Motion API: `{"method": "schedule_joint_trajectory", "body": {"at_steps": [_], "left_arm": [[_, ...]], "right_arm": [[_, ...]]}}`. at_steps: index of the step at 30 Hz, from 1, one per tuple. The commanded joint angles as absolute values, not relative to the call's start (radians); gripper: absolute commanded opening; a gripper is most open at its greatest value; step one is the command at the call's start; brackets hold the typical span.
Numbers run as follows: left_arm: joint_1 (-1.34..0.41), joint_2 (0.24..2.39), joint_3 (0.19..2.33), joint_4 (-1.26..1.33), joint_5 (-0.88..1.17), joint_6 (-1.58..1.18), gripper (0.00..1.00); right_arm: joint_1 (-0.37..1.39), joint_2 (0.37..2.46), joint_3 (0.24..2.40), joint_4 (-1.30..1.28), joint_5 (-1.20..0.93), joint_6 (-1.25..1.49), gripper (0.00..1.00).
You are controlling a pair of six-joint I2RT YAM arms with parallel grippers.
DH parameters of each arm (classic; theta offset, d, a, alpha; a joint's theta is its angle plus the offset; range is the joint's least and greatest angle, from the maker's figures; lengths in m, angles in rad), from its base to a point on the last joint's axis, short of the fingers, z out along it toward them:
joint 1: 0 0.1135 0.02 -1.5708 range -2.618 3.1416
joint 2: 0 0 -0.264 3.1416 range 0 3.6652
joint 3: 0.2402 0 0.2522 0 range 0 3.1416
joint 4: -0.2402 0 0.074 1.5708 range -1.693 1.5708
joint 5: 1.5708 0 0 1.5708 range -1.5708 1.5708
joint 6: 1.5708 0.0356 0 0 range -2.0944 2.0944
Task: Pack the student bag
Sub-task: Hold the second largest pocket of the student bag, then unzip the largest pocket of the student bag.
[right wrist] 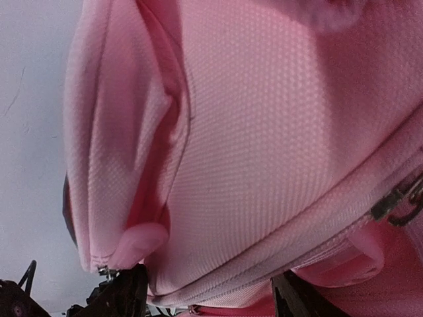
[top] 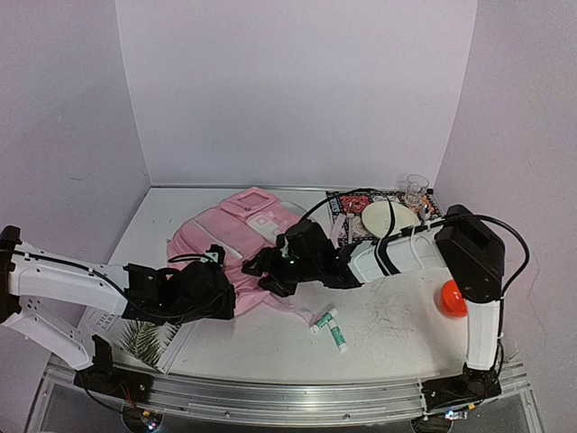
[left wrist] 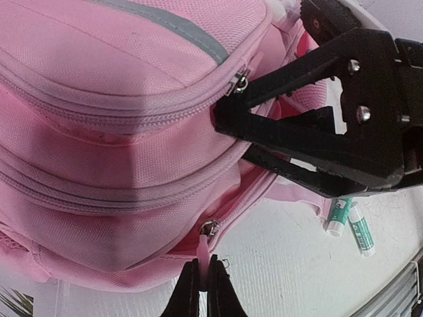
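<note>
Soft pink student bag (top: 227, 231) — flat, zipped front pockets upward, left of centre.

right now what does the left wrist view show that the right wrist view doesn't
Only left wrist: the left tool shut on a pink zipper pull, the right tool against the student bag, and two small tubes on the table. Only right wrist: its own fingers straddling a close-up bulge of that bag. Both: the bag's pink fabric and zips.

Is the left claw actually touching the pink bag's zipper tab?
Touching. Left wrist view shows the left gripper pinching the zipper tab hanging from the student bag.
</note>
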State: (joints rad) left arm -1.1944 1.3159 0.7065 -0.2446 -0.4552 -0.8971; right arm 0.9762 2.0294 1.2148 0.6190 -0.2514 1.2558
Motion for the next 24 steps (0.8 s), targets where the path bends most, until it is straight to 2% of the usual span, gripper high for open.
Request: {"method": "schedule_joint_trajectory", "body": {"at_steps": [1,4,8,9,16,20,24], "left_arm": [[-1.198,1.280,0.713,-0.140,-0.432,-0.882,0.00],[-1.198,1.245,0.694,-0.145,-0.443,-0.881,0.00],[-1.198,1.172,0.665,-0.212,-0.524,-0.901,0.00],[-1.197,1.156,0.662,-0.239,-0.547,-0.906,0.00],[-1.169,1.050,0.642,-0.434,-0.680,-0.961,0.00],[-1.155,1.067,0.633,-0.420,-0.606,-0.973,0.00],[-1.160,1.184,0.649,-0.305,-0.467,-0.967,0.00]], "right_arm": [[0.981,2.071,1.277,0.718,-0.267,1.300,0.56],[0.970,2.062,1.270,0.724,-0.262,1.302,0.38],[0.937,2.014,1.238,0.727,-0.259,1.289,0.05],[0.925,2.001,1.230,0.727,-0.261,1.284,0.01],[0.834,1.930,1.205,0.696,-0.301,1.241,0.00],[0.807,1.904,1.202,0.685,-0.308,1.232,0.00],[0.808,1.943,1.258,0.685,-0.306,1.252,0.00]]}}
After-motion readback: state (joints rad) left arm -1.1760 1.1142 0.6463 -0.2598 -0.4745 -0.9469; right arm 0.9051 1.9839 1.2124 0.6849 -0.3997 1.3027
